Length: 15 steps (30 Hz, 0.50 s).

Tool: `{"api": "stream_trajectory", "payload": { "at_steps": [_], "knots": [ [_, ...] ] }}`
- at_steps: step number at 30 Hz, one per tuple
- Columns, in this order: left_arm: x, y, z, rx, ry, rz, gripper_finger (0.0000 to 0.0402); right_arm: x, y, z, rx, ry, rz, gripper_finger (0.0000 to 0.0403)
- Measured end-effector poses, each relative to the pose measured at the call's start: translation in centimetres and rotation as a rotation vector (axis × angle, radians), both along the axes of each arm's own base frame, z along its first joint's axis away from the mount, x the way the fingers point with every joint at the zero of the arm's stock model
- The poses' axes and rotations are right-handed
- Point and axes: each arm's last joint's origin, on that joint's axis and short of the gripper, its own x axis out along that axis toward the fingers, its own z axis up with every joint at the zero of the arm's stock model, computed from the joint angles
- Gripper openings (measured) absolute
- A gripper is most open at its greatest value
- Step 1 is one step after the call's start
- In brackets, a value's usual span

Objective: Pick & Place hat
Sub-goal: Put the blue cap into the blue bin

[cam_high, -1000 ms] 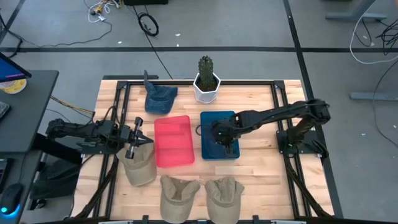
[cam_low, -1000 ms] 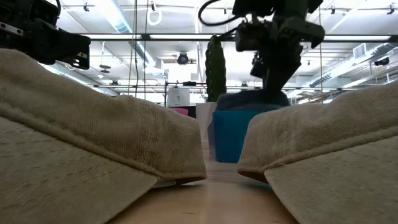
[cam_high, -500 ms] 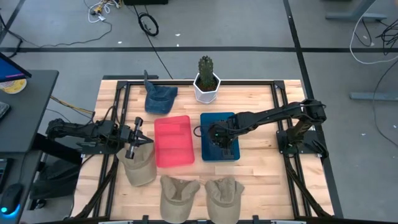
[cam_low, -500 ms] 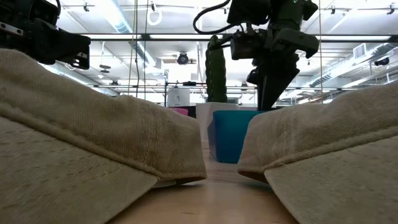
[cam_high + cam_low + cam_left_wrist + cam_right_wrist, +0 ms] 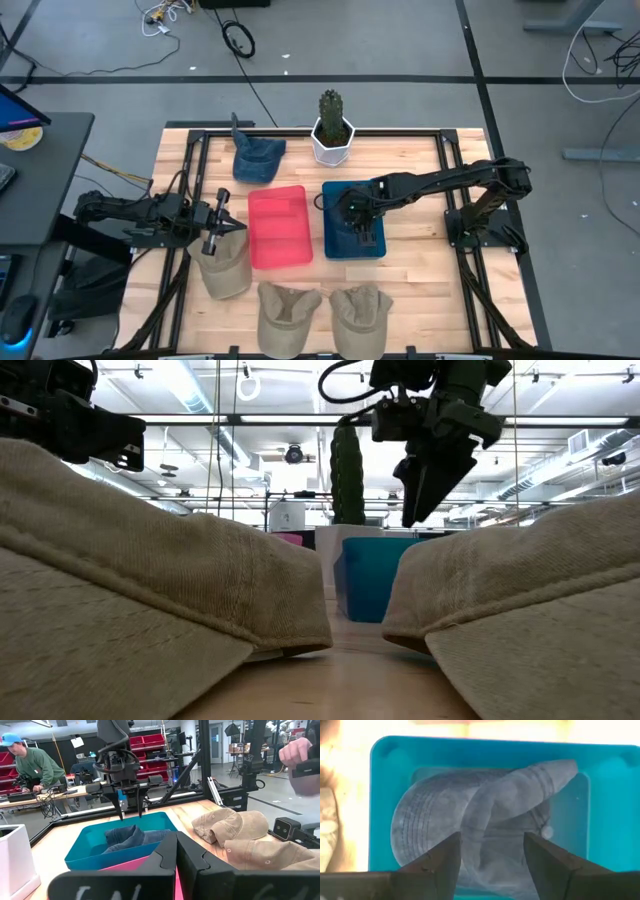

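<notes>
A blue denim hat (image 5: 485, 815) lies crumpled inside the teal bin (image 5: 333, 246), resting on the bin's floor. My right gripper (image 5: 351, 214) hangs open straight above it, fingers pointing down and clear of the cloth, as the left wrist view shows (image 5: 130, 815). A second blue hat (image 5: 258, 157) lies on the table at the far left. Three tan hats (image 5: 224, 268), (image 5: 288, 312), (image 5: 360, 310) lie along the near edge. My left gripper (image 5: 215, 225) is shut and hovers over the leftmost tan hat.
A pink bin (image 5: 278, 226) stands to the left of the teal one. A cactus in a white pot (image 5: 332, 130) stands at the far edge, behind the bins. A black frame (image 5: 440, 160) runs around the wooden table. People are in the room beyond the table.
My right gripper has opened and let go of the blue hat, which now lies in the teal bin. It let go from above the bin and has stayed at about the same height.
</notes>
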Motion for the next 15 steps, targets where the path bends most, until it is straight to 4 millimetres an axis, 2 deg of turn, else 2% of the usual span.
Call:
{"api": "stream_trajectory", "payload": {
  "at_steps": [6, 11, 15],
  "knots": [
    [0.0, 0.0, 0.0, 0.000, 0.000, 0.000, 0.0003, -0.4, -0.2, 0.8, -0.007, -0.017, 0.018, 0.0215],
    [0.0, 0.0, 0.0, -0.001, -0.001, 0.000, 0.0003, -0.9, -0.7, 2.9, 0.002, -0.136, -0.017, 0.0215],
    [-0.1, 0.0, 0.7, -0.007, -0.073, 0.001, 0.0003, -1.3, -1.0, 5.2, -0.021, -0.276, 0.012, 0.0215]
  ]
}}
